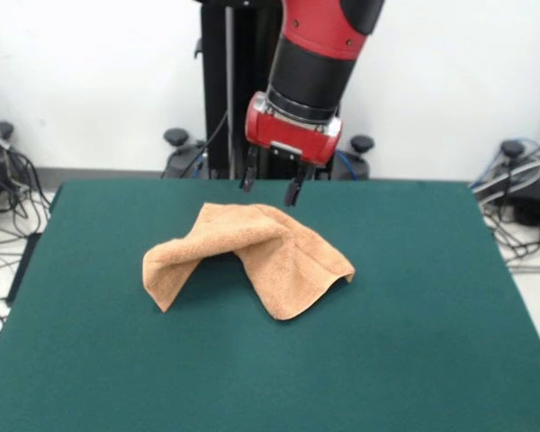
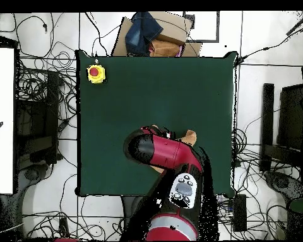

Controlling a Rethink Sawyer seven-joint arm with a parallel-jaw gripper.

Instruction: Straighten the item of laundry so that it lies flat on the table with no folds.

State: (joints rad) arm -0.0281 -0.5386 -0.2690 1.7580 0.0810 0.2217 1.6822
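The gripper (image 1: 271, 187) hangs open and empty well above the towel (image 1: 248, 256), which lies folded and bunched near the middle of the table (image 1: 414, 342).

Peach towel (image 1: 252, 256) — crumpled, folded — mid-table (image 1: 414, 342)

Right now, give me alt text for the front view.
A crumpled orange towel lies folded over itself on a green table. A red and black arm hangs above its far edge, the gripper open high over the cloth and not touching it.
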